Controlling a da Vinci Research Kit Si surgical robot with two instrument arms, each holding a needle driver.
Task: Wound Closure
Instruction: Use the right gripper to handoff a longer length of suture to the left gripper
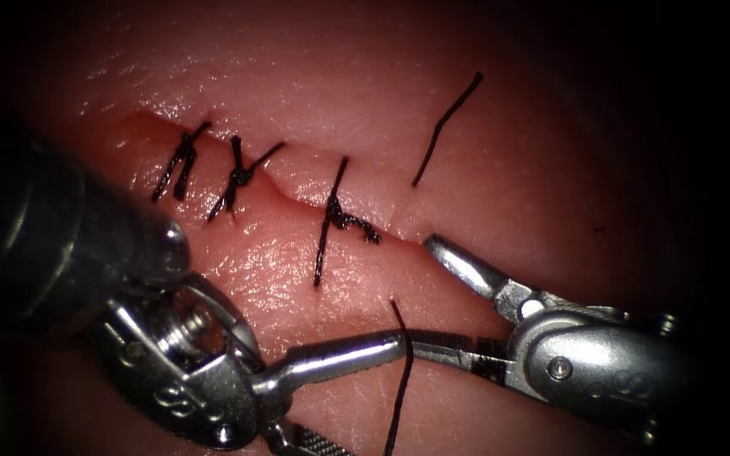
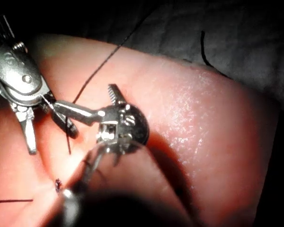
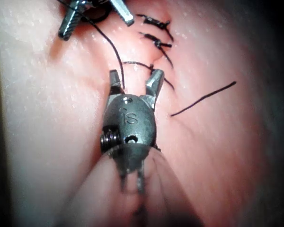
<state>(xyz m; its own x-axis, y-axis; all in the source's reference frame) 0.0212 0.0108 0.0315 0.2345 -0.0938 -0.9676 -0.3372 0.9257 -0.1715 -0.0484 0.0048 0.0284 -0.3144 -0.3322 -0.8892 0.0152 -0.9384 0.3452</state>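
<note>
Tissue: cut runs upper left to lower right, crossed by three knotted stitches. Loose cut end of thread lies right of the cut, long axis slanting up-right. Thread runs near-vertical between the tools. Left tool: jaws spread, holding nothing. Right tool: jaws spread, empty; lower jaw touching the thread

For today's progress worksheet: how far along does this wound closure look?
Done: three stitches cross the cut. In hand: the left end effector and right end effector stand open, gripping nothing; a thread runs past their tips. Left: the cut's right end looks unstitched.
</note>
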